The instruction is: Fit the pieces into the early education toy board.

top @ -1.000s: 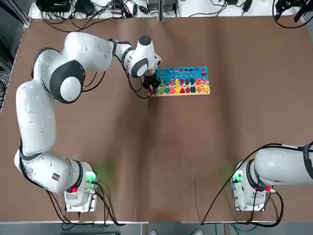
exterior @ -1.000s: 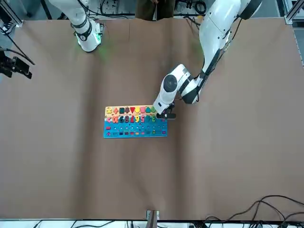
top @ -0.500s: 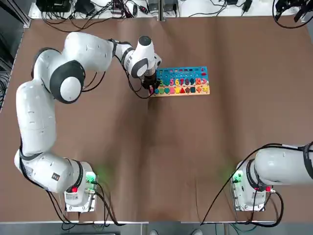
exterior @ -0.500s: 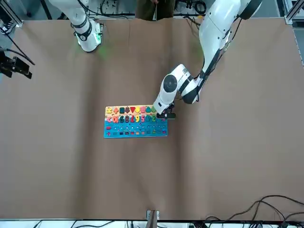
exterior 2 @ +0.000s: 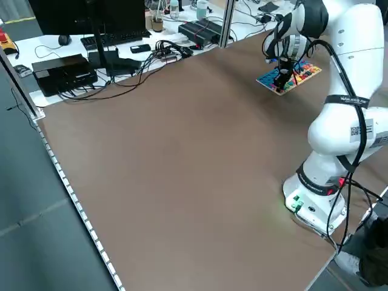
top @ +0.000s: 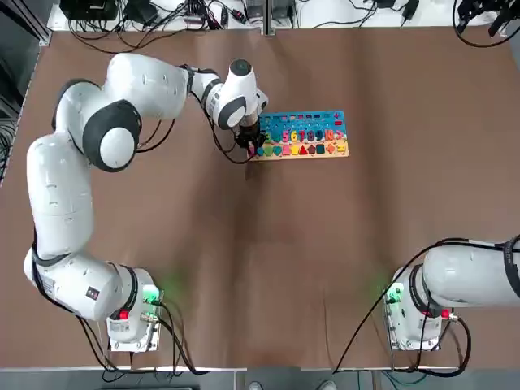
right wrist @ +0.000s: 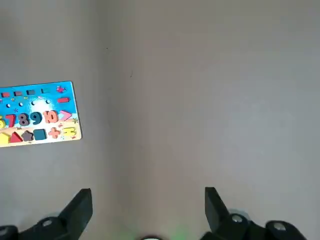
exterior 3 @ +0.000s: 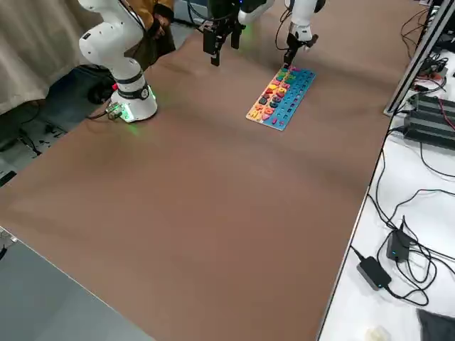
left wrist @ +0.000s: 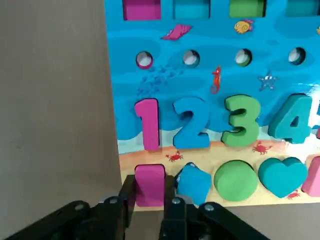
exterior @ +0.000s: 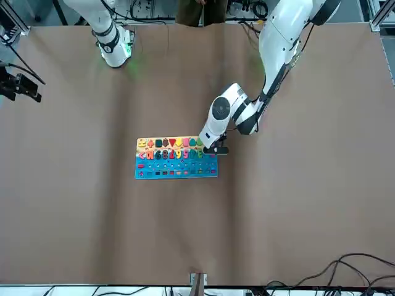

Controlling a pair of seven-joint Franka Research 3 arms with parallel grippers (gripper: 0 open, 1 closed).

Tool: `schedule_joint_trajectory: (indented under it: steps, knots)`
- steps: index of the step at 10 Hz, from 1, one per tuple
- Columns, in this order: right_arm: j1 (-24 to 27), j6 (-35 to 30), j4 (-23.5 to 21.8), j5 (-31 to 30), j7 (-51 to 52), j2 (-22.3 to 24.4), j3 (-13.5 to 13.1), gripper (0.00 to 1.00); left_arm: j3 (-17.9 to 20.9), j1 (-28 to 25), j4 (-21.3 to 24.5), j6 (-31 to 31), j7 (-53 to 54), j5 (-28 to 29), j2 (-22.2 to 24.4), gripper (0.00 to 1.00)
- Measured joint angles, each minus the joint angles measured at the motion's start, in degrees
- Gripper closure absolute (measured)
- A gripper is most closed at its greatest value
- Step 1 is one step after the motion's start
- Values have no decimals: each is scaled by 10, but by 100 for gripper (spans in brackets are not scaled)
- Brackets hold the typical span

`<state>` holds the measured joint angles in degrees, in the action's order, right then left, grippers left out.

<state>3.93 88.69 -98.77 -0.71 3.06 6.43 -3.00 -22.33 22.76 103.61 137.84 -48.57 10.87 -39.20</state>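
Observation:
The early education toy board lies at the far middle of the table, blue on top with a tan lower edge, and also shows in the front view. My left gripper is down at the board's left end. In the left wrist view this gripper is shut on a pink rectangular piece. That piece stands at the leftmost spot of the tan edge, beside a blue shape. My right gripper hangs open and empty high above the table, far from the board. No other loose pieces show.
Coloured numbers and shapes fill the board's rows. Brown table stretches wide around it. Cables and boxes crowd the white bench past the table's far edge. Both arm bases stand at the near edge.

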Motion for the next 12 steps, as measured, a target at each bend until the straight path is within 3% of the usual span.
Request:
schedule_joint_trajectory:
  steps: [12]
  knots:
    - [0, 1, 2, 0, 0, 0, 1, 1, 0, 0, -3, -20, 0, 0, 1, 74]
